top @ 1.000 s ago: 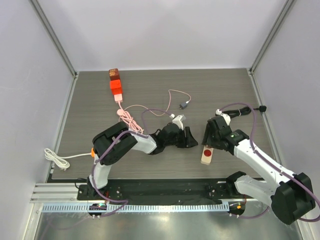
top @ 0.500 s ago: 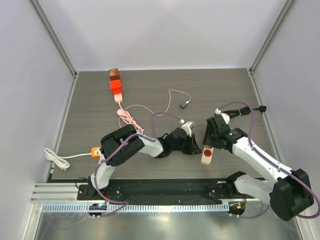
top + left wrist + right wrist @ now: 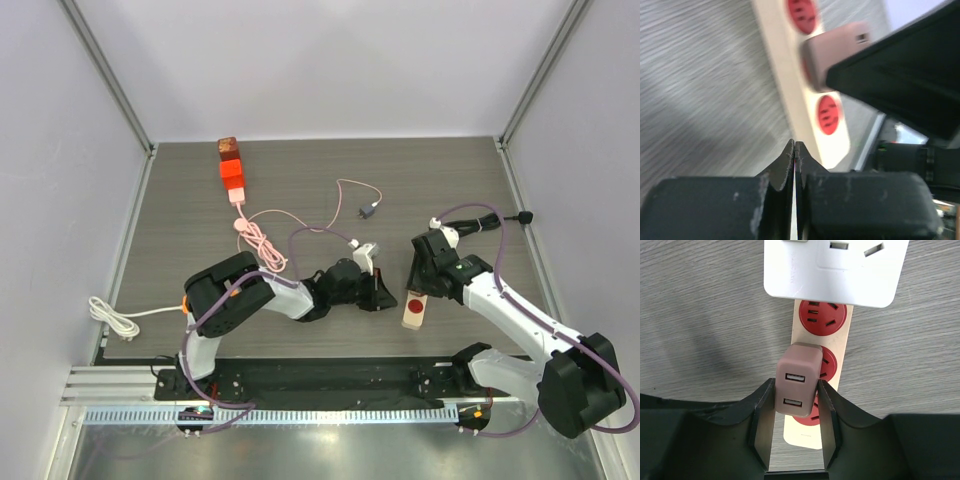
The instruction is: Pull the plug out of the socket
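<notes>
A pinkish-brown plug (image 3: 799,375) with two USB ports stands in the middle red socket of a cream power strip (image 3: 800,435). My right gripper (image 3: 796,390) is shut on the plug, one finger against each side. In the top view the right gripper (image 3: 418,283) covers the plug over the strip (image 3: 414,312). My left gripper (image 3: 378,290) lies just left of the strip, shut with nothing in it. In the left wrist view its tips (image 3: 795,145) meet above the table, with the strip (image 3: 785,75) and plug (image 3: 832,50) beyond them.
A white multi-socket block (image 3: 835,270) sits at the strip's far end. A red and orange block (image 3: 232,172) with a coiled pink cable (image 3: 258,238) lies at the back left. A white cable (image 3: 110,315) lies at the left edge, a small grey connector (image 3: 368,211) mid-table.
The left gripper's jaws have gone from open to shut and it has shifted slightly towards the strip. The right gripper's fingers have narrowed onto the plug.
</notes>
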Robot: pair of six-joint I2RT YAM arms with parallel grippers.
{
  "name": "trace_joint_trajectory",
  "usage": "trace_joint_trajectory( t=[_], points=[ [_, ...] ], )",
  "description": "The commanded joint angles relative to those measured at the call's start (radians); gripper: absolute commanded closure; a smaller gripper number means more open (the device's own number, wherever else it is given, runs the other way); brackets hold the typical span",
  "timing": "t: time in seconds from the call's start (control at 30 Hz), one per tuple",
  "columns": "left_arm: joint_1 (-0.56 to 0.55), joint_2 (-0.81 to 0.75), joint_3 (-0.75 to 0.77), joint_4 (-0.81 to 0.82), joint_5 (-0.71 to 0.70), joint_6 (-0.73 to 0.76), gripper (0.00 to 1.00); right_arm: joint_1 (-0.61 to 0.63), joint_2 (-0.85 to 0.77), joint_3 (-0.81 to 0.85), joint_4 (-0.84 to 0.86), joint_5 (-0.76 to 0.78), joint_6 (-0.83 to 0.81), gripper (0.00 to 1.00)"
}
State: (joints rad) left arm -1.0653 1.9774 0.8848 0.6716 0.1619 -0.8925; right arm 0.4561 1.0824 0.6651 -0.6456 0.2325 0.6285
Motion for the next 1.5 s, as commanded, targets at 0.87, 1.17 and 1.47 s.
trace_joint_trajectory(
  t=[0.87,1.17,1.47],
  points=[
    [-0.016,0.258,0.203,-0.211,-0.053,-0.224,1.00,0.003,-0.016,0.050,0.090,0.028,0.004,0.88],
    [-0.015,0.301,0.249,-0.331,-0.084,-0.255,1.00,0.001,-0.042,0.108,0.072,0.051,0.004,0.99],
    [-0.015,0.365,0.276,-0.357,-0.099,-0.284,1.00,0.003,-0.059,0.183,0.021,0.077,-0.003,0.99]
  ],
)
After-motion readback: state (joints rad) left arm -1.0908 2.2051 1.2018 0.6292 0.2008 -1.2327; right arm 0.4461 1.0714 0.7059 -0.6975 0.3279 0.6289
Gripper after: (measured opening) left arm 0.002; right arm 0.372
